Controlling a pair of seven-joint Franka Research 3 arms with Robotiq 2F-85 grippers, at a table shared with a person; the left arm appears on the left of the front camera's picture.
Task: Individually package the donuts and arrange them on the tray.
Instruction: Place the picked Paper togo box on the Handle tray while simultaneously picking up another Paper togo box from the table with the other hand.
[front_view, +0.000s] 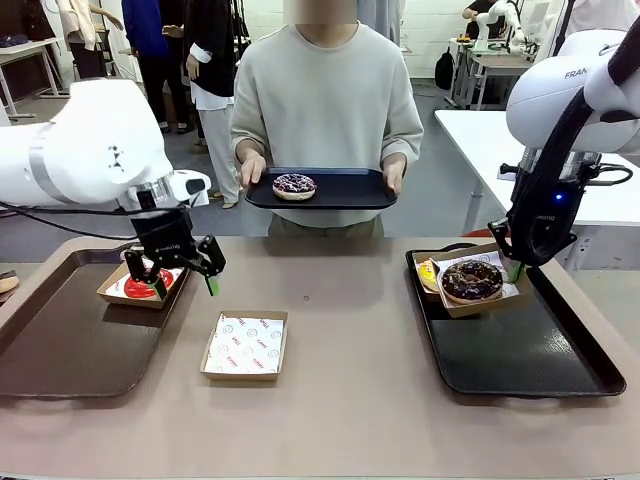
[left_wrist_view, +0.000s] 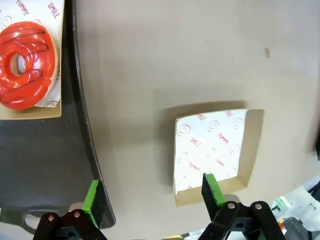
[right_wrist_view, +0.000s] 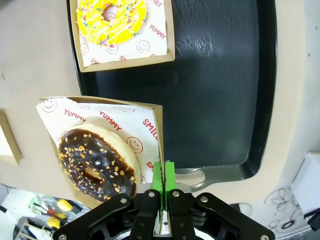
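Observation:
A red donut (front_view: 143, 287) (left_wrist_view: 22, 65) lies in a paper box on the left tray (front_view: 60, 340). My left gripper (front_view: 180, 280) (left_wrist_view: 152, 192) hangs open just right of it, over the tray's rim, holding nothing. An empty paper box (front_view: 245, 345) (left_wrist_view: 215, 150) sits mid-table. My right gripper (front_view: 515, 270) (right_wrist_view: 162, 175) is shut on the side wall of the box holding the chocolate donut (front_view: 472, 280) (right_wrist_view: 97, 162), at the left edge of the right tray (front_view: 530, 350) (right_wrist_view: 215, 100). The yellow donut (front_view: 428, 275) (right_wrist_view: 112, 17) sits boxed beside it. The purple donut (front_view: 294, 186) lies on a black tray (front_view: 350, 190) that the person holds.
The person stands at the far edge, both hands on the black tray. The right tray's front half is bare, as is the near part of the left tray. Another white table (front_view: 480, 130) stands at the back right.

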